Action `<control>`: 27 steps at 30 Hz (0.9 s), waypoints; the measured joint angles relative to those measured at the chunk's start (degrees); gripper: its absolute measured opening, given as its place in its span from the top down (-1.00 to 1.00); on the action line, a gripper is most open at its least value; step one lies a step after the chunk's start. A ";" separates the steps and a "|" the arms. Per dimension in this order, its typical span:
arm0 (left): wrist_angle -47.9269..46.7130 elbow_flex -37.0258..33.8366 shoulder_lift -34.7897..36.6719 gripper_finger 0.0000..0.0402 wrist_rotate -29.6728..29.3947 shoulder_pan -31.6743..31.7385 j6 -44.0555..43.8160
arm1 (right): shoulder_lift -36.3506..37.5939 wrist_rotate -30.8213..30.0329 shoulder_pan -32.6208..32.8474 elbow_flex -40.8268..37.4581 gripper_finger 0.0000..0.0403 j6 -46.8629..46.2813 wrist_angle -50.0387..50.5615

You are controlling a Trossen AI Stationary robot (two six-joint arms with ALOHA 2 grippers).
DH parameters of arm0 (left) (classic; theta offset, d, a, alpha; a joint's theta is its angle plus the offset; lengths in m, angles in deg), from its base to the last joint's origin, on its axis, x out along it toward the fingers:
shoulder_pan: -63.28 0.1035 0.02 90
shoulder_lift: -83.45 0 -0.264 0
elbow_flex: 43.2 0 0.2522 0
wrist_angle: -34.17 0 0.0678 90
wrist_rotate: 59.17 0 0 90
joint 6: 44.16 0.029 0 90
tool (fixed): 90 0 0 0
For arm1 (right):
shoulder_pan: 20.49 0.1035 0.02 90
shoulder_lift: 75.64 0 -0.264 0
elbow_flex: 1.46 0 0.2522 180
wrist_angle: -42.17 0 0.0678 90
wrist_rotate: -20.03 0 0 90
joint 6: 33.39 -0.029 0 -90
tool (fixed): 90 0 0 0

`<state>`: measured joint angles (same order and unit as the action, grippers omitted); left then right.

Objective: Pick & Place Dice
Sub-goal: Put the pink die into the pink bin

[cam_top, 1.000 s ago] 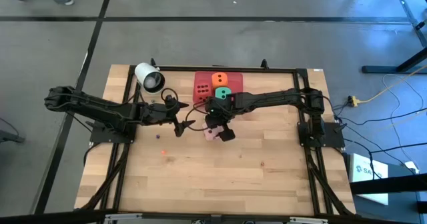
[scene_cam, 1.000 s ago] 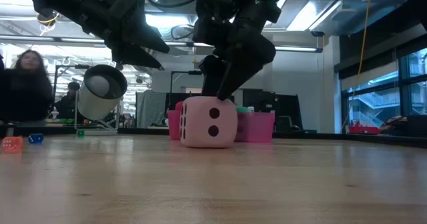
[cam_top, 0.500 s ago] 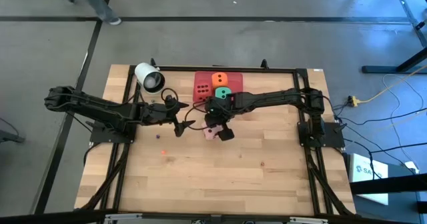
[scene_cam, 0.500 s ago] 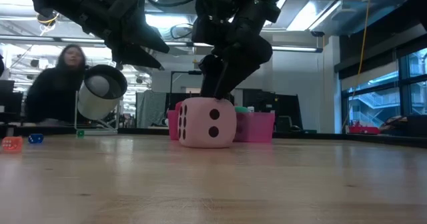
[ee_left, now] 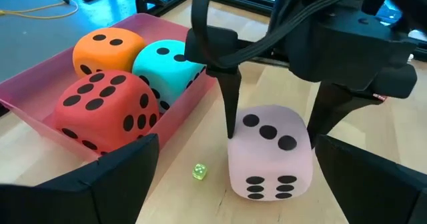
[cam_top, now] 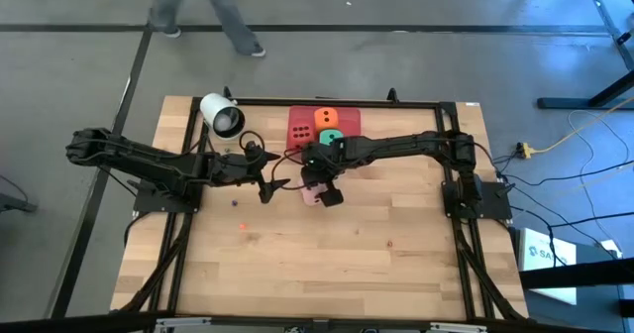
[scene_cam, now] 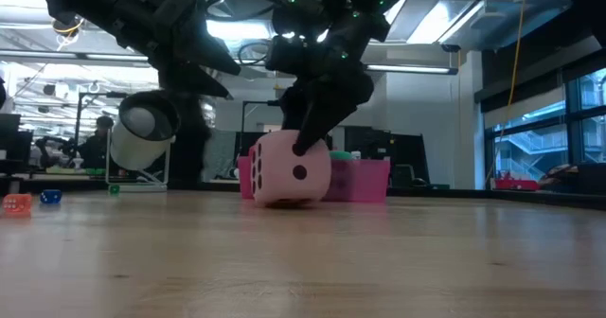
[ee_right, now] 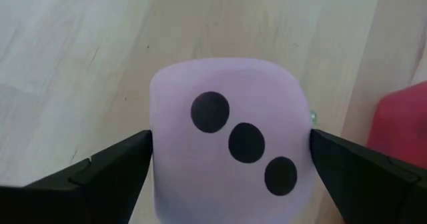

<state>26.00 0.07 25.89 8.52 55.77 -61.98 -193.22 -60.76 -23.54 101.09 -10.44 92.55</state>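
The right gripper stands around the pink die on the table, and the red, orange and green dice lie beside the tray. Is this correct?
Not quite: the red die, orange die and green die lie inside the tray, as the left wrist view shows. The right gripper does straddle the pink die.

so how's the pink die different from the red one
The pink die sits on the bare table outside the tray, between the right end effector fingers; the red die is in the tray, free. Pink is pale with three pips up; red is vivid with six up. Both are soft-looking, dark-pipped cubes of similar size.
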 joint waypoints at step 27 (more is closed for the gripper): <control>-0.21 0.00 0.01 -0.99 0.14 0.00 -0.39 | 2.02 -3.15 1.25 -0.42 -0.99 -3.04 1.87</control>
<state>25.79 0.07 25.89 8.66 55.77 -62.37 -191.20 -63.91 -22.30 100.67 -13.48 94.42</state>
